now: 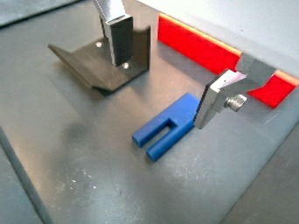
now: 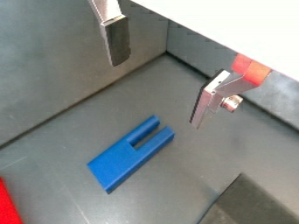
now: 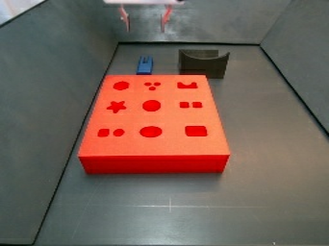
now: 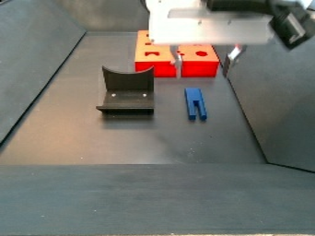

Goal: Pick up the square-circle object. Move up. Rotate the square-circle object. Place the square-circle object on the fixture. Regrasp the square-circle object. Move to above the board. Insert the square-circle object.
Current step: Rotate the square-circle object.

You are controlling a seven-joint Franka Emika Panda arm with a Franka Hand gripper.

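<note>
**Gripper open above the blue piece, nothing held**

Gripper point(image 1: 163, 74) first: you see it hanging above the grey floor with its two silver fingers spread wide and nothing between them. In both wrist views the fingers are clear of the floor; one finger point(image 2: 114, 35) shows its dark pad, and the other finger point(image 2: 212, 98) carries a small round screw at its side. In a side view the gripper point(image 4: 205, 60) sits under its white body, high over the far end of the blue piece.

Look for the square-circle object point(image 1: 167, 127) lying flat on the floor, untouched, roughly below the gap between the fingers. Its slotted end with two prongs shows in a wrist view point(image 2: 132, 153). In a side view the square-circle object point(image 4: 194, 102) lies lengthwise just beside the fixture, apart from it. In a side view it point(image 3: 145, 65) rests beyond the board, near the back wall.

You find the fixture point(image 4: 127, 92) standing upright on its base plate, empty, with a curved notch in its top edge. It also shows in a wrist view point(image 1: 107, 61) and in a side view point(image 3: 203, 62).

The board point(image 3: 152, 125) lies flat on the floor with its darker cut-outs facing up, all open. A strip of it point(image 1: 205, 48) shows behind the fingers in a wrist view.
</note>
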